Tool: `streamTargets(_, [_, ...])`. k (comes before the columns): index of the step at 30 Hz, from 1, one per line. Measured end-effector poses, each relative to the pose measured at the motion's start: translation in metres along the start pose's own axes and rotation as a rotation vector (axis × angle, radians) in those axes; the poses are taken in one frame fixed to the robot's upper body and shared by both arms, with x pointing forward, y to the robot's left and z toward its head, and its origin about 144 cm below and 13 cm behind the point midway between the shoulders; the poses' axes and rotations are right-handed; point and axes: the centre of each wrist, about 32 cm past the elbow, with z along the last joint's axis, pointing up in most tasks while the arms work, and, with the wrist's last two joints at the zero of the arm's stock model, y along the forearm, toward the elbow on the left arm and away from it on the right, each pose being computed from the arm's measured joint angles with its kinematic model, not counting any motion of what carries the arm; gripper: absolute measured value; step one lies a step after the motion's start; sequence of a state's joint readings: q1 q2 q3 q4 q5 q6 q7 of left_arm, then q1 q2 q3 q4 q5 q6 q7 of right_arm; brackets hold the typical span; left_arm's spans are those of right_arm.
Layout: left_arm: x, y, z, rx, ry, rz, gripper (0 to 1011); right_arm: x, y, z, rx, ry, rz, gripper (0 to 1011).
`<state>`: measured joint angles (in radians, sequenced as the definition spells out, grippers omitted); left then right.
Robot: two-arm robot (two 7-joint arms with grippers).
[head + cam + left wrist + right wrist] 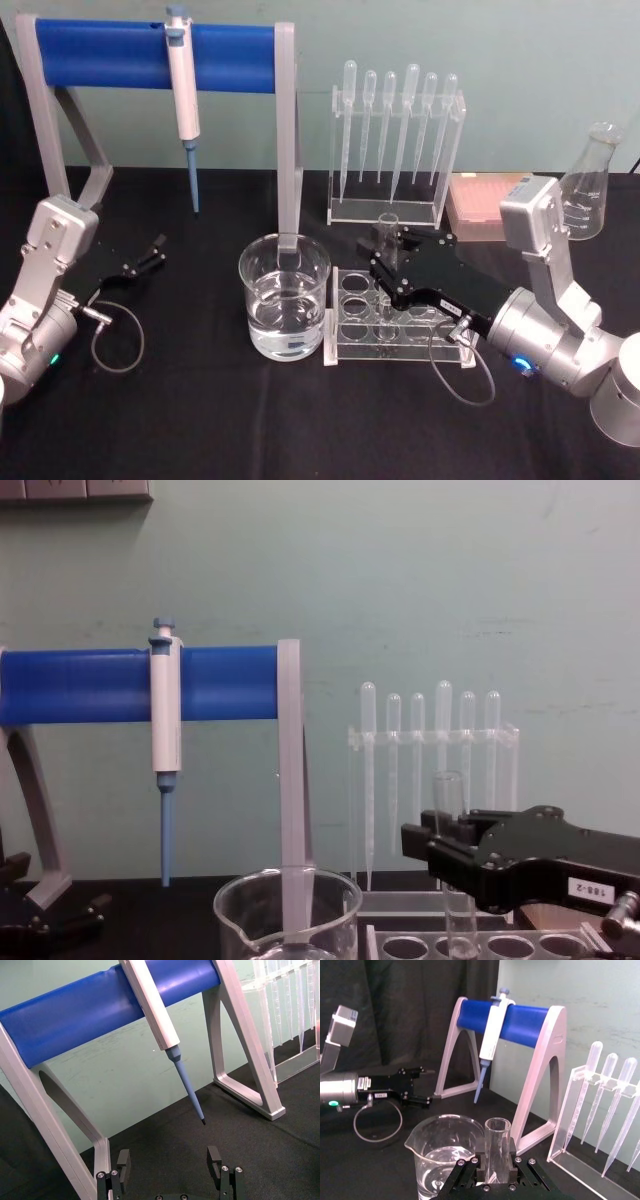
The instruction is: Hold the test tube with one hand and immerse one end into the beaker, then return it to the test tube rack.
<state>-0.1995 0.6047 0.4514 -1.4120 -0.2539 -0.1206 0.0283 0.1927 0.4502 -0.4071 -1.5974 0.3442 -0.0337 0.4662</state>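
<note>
Test tube (449, 810) upright, long axis vertical, open rim up, standing in the clear rack (395, 322) just right of the beaker (284, 297). Right gripper (496, 1162) fingers clamp its upper part. Left gripper (170, 1165) idle at far left, fingers spread.
</note>
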Motion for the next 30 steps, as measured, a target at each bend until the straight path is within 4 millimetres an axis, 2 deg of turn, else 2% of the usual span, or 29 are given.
streamTargets(5, [0.0, 0.0, 0.0, 0.0, 0.0, 0.0, 1000, 0.003, 0.004, 0.001, -0.037, -0.005, 0.012, 238])
streamTargets(8, [0.0, 0.0, 0.0, 0.0, 0.0, 0.0, 1000, 0.005, 0.006, 0.001, -0.054, -0.002, 0.014, 313])
streamTargets(9, [0.0, 0.0, 0.0, 0.0, 0.0, 0.0, 1000, 0.005, 0.006, 0.001, -0.06, -0.001, 0.014, 383])
streamTargets(15, [0.0, 0.0, 0.0, 0.0, 0.0, 0.0, 1000, 0.002, -0.001, 0.006, -0.074, -0.006, 0.007, 543])
streamTargets(17, [0.0, 0.0, 0.0, 0.0, 0.0, 0.0, 1000, -0.002, -0.009, 0.009, -0.079, -0.009, -0.003, 628])
streamTargets(19, [0.0, 0.0, 0.0, 0.0, 0.0, 0.0, 1000, -0.006, -0.014, 0.012, -0.084, -0.01, -0.014, 659])
streamTargets(22, [0.0, 0.0, 0.0, 0.0, 0.0, 0.0, 1000, -0.013, -0.03, 0.017, -0.094, -0.013, -0.037, 784])
streamTargets(25, [0.0, 0.0, 0.0, 0.0, 0.0, 0.0, 1000, -0.019, -0.047, 0.021, -0.1, -0.015, -0.07, 851])
streamTargets(30, [0.0, 0.0, 0.0, 0.0, 0.0, 0.0, 1000, -0.022, -0.078, 0.015, -0.12, -0.01, -0.187, 984])
